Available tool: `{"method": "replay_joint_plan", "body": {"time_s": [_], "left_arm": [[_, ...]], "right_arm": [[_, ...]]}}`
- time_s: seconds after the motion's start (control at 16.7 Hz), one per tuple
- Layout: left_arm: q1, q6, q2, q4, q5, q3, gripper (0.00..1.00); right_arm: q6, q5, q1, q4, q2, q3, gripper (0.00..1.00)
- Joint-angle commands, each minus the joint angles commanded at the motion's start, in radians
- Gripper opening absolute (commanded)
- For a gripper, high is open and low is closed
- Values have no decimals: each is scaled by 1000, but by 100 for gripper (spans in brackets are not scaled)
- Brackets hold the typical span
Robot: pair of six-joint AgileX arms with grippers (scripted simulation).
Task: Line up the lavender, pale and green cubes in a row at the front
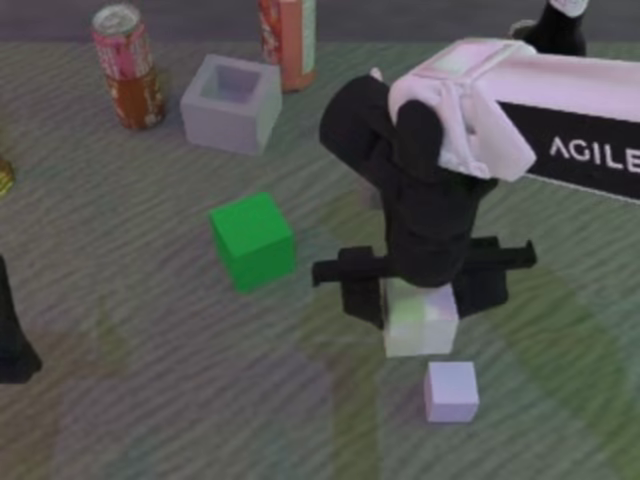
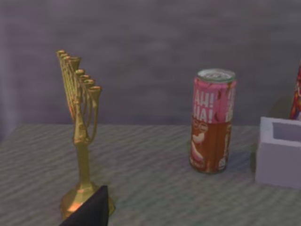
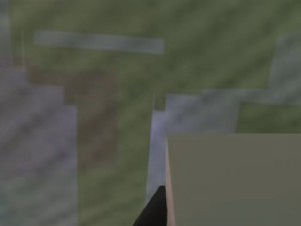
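Green cube (image 1: 252,240) sits mid-surface, left of and well apart from the right claw (image 1: 420,290). Right claw is directly over the pale cube (image 1: 421,320), clenched on it, at the front right. Lavender cube (image 1: 451,391) lies just in front; left arm parked at the left edge.

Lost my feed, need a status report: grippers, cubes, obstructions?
Right gripper on pale cube, grip unclear. Left arm parked at left edge. Lavender cube just in front; green cube apart, left. Nothing between them.
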Motion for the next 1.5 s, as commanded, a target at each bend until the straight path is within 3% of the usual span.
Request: {"method": "replay_joint_plan", "body": {"time_s": [0.3,0.66,1.08,1.38,1.5], "left_arm": [[0,0,0,0,0,0,100],[0,0,0,0,0,0,100],[0,0,0,0,0,0,100],[0,0,0,0,0,0,100],[0,0,0,0,0,0,100]], "right_arm": [[186,5,124,-8,-20,12,0],[192,4,123,-4,-16,7,0],[194,5,130,212,49,-133,0],[196,6,131,242,61,-156,0],[196,6,131,242,61,-156,15]]}}
